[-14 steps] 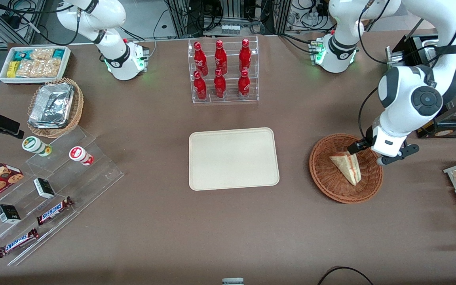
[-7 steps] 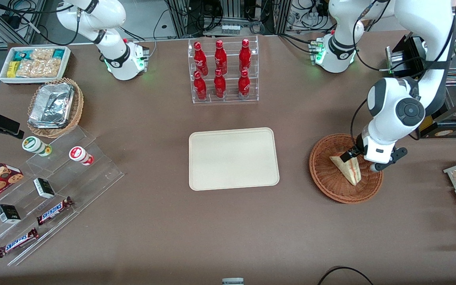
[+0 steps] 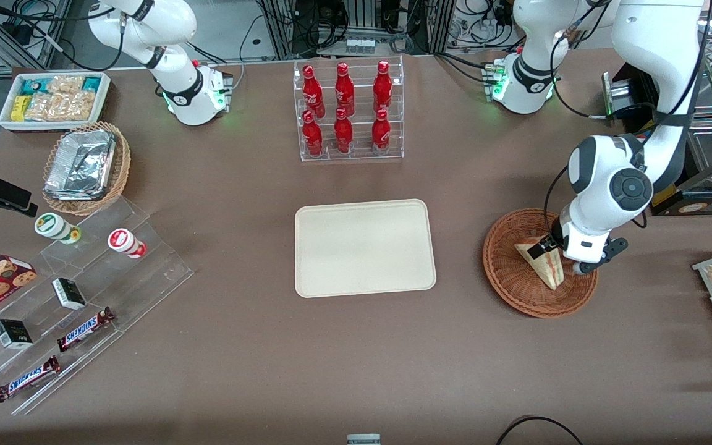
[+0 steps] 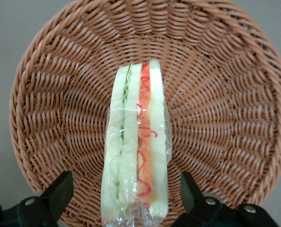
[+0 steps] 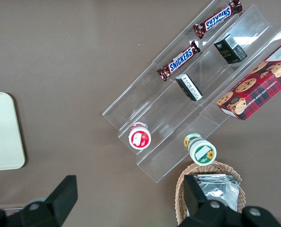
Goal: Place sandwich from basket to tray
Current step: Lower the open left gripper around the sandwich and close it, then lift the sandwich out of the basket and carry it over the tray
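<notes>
A: Sandwich status? Where's your claw?

B: Triangular white-bread sandwich (image 4: pixel 136 142) stands on edge in the round reddish-brown wicker basket (image 3: pixel 510 284). Your left gripper (image 4: pixel 126 201) hangs over it, fingers apart, straddling it for a side pinch. Cream rectangular tray (image 3: pixel 365 247) lies bare, well apart.

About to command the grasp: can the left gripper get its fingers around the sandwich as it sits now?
Probably yes. The gripper hangs open over the sandwich in the basket, one finger on each side, nothing between.
</notes>
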Controlling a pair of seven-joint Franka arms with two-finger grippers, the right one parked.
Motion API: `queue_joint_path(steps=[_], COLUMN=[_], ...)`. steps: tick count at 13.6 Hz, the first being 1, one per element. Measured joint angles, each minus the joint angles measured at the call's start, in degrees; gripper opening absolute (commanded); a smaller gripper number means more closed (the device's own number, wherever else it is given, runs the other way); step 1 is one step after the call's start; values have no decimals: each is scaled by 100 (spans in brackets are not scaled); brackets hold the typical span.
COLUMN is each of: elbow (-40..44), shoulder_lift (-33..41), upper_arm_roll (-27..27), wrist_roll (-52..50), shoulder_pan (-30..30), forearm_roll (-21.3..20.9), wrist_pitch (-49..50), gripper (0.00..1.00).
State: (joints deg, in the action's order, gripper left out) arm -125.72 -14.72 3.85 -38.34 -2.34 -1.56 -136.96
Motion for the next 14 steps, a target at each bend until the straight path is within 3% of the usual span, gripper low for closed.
queue_joint_path(steps=[1,3,9,14], elbow=[0,0,73,1454], shoulder_lift=[-41,-104,-127,-82], upper_arm_roll=[-3,-3,-4,91], wrist_roll=[-21,-89,-374,59], shoulder_pan=[1,2,2,-50], forearm_roll=[3,98,176,176], wrist_pitch=[-2,-9,64,2352], gripper=[76,0,0,0])
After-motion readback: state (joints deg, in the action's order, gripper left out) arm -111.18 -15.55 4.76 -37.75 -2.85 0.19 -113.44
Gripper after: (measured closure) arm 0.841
